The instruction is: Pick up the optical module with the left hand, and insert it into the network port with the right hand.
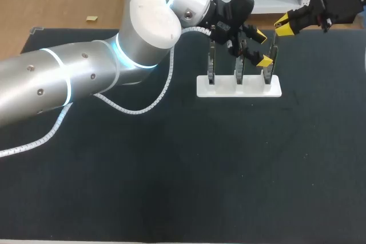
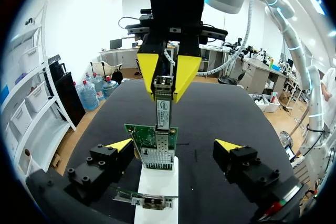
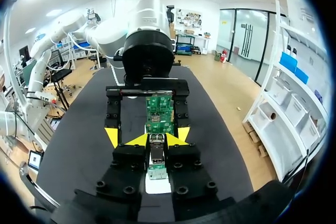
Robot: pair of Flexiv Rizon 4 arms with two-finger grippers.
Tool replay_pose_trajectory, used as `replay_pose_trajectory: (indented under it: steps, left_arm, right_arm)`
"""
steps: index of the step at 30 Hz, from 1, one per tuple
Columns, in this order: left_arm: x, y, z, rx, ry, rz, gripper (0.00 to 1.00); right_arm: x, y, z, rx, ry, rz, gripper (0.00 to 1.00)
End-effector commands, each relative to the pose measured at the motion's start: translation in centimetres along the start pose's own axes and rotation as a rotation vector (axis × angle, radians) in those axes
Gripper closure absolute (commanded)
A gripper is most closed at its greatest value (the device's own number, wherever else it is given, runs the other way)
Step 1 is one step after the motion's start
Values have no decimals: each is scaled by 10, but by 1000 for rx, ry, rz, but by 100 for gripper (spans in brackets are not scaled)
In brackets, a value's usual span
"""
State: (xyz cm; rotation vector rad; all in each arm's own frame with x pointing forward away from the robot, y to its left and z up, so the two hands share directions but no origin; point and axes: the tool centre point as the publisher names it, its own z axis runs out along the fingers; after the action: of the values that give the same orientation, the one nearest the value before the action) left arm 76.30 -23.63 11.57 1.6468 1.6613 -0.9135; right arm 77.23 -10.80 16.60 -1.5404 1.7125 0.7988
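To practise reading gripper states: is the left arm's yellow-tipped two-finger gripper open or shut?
Open. The left yellow-tipped gripper has its fingers wide apart, one either side of the upright green circuit card, clear of it.

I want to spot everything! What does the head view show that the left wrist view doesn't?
Only the head view: three network cards in a row, and the long left arm. Only the left wrist view: the optical module pinched in the right gripper, at a green card's top. Both: the white holder, the left gripper and right gripper, the dark table.
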Motion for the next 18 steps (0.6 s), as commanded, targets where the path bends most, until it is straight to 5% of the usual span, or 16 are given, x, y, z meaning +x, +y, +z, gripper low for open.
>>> replay_pose_trajectory:
  steps: [1,18]
  left_arm:
    - [-1,1,0,1,5,-2,0]
    - [-1,1,0,1,5,-2,0]
  right_arm:
    - [3,0,3,0,6,2,100]
    - [-3,-4,-1,27,-12,-10,100]
